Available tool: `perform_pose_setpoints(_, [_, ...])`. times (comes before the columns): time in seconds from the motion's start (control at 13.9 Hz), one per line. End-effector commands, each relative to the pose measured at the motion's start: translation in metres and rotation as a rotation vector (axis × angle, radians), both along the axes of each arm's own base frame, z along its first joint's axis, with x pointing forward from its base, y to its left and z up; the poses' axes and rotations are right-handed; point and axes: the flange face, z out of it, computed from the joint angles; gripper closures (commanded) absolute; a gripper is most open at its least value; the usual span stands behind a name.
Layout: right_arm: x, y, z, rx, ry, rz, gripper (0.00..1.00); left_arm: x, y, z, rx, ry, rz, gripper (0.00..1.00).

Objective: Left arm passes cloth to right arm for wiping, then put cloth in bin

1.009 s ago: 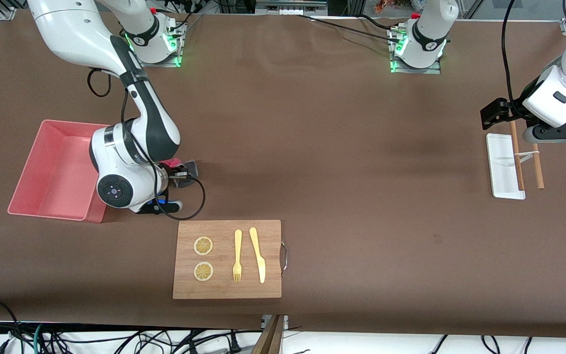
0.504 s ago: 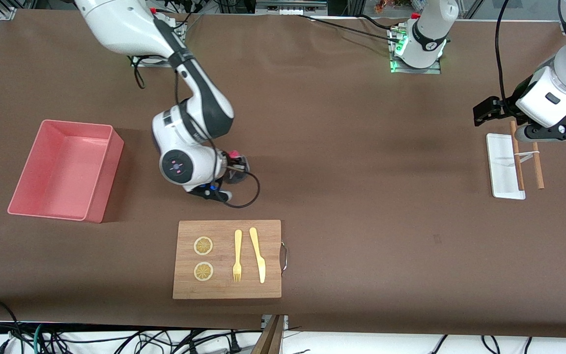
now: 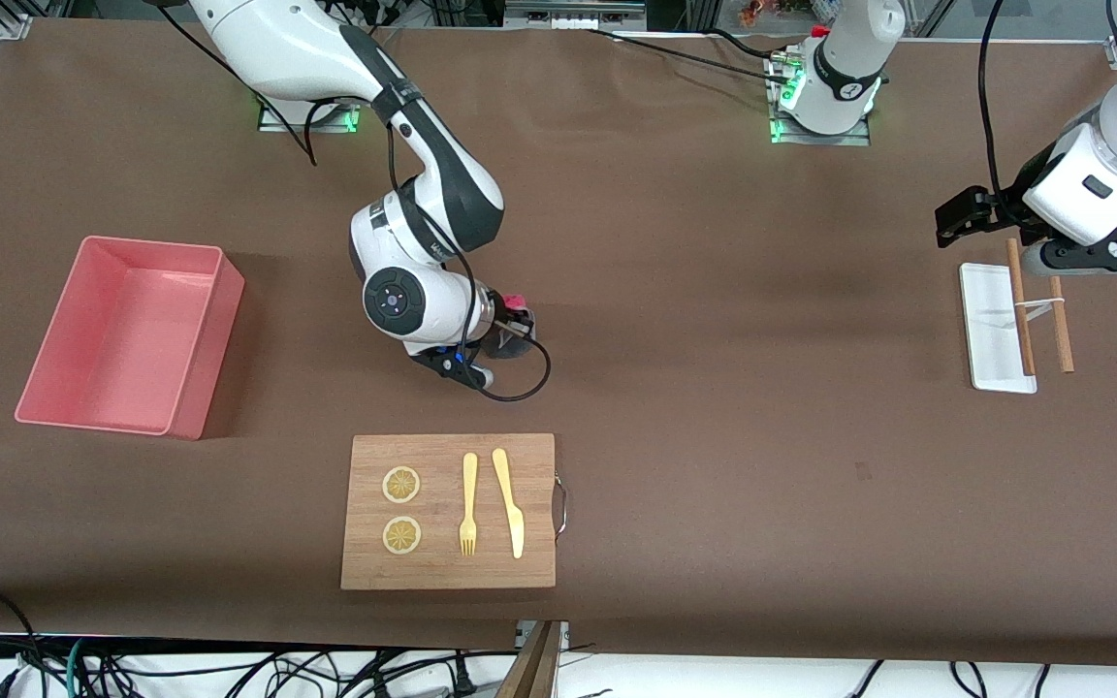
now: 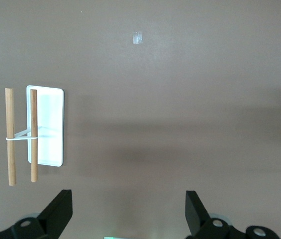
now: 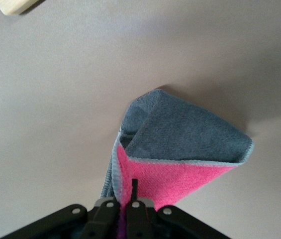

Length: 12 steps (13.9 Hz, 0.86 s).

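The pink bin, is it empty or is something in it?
Empty. The bin shows only its bare pink floor; the cloth hangs pinched in the right gripper.

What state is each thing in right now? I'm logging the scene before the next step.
cloth: folded, pinched by right gripper, over bare table.
left gripper: open, empty, above white tray.
bin: upright, empty.
wooden sticks: banded together, lying across the tray's edge.

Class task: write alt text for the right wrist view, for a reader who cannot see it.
The right gripper, shut, pinches a folded cloth, grey outside and bright pink inside, hanging over the brown table. A corner of the wooden board shows at the edge.
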Motion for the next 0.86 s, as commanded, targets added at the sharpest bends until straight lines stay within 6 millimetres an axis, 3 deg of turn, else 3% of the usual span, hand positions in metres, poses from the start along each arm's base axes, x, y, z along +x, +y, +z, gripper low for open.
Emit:
perform_pose_setpoints(0.0, [0.016,-0.029,0.003,0.018,0.013,0.038,1.0,-0.001,0.004,0.004,-0.041,-0.009,0.022,0.0])
perform_pose_setpoints(0.22, [0.035,-0.091,0.001,0.025,0.059,0.15,1.0,0.004,0.008,0.025,-0.043,-0.049,0.032,0.0])
perform_pose_setpoints(0.29, [0.039,-0.111,0.0,0.018,0.08,0.197,1.0,0.005,0.013,0.023,-0.045,-0.046,0.029,0.0])
perform_pose_setpoints(0.5, [0.05,-0.164,-0.001,-0.014,0.104,0.296,1.0,0.013,0.001,0.01,-0.035,-0.022,0.011,0.0])
perform_pose_setpoints(0.79, [0.064,-0.246,-0.002,-0.009,0.13,0.435,1.0,0.014,-0.004,0.012,-0.043,-0.029,0.01,0.0])
